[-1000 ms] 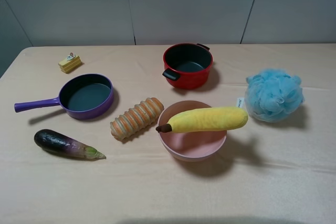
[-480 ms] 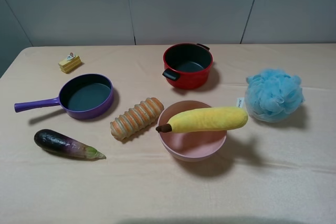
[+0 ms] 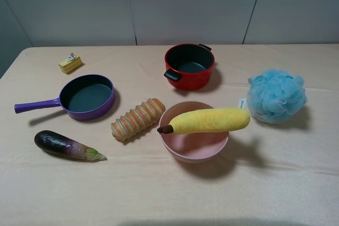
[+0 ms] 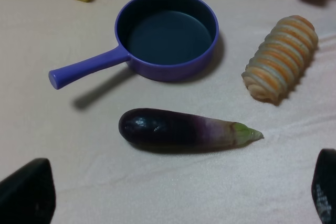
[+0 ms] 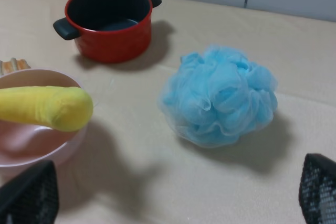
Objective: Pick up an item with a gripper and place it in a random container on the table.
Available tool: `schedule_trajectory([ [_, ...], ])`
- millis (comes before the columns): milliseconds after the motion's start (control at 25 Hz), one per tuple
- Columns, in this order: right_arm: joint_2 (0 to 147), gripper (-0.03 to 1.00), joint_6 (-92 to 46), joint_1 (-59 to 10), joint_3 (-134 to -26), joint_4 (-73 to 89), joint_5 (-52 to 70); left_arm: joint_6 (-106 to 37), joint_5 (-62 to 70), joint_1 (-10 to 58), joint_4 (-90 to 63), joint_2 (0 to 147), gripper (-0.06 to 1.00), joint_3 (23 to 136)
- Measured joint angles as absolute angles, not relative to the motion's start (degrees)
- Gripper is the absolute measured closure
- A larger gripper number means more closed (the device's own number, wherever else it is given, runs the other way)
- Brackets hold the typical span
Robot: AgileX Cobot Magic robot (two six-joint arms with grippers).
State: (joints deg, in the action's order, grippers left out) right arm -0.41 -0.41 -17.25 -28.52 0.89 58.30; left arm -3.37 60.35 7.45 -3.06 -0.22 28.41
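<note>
The yellow plush banana [image 3: 209, 120] lies across the rim of the pale pink bowl [image 3: 194, 151] on the beige table [image 3: 254, 194], its brown stem tip to the left and its yellow end to the right. The right wrist view shows the banana's end [image 5: 44, 107] over the bowl [image 5: 26, 145]. Neither gripper shows in the exterior view. My left gripper [image 4: 176, 200] is open and empty, above the table near the eggplant. My right gripper [image 5: 173, 192] is open and empty, near the bowl and the blue puff.
A red two-handled pot [image 3: 189, 65] stands behind the bowl. A blue mesh puff [image 3: 276, 95] lies at the right. A striped bread roll [image 3: 137, 119], a purple frying pan [image 3: 86, 96], an eggplant [image 3: 66, 145] and a small yellow block [image 3: 70, 63] lie at the left.
</note>
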Motion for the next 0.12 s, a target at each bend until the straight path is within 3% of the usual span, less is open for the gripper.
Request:
schedule_trajectory([
  [120,-0.41,0.27,-0.41,-17.25,-28.52,0.89,58.30,-3.37,60.35,7.45,-3.06,-0.22,-0.05,28.41],
])
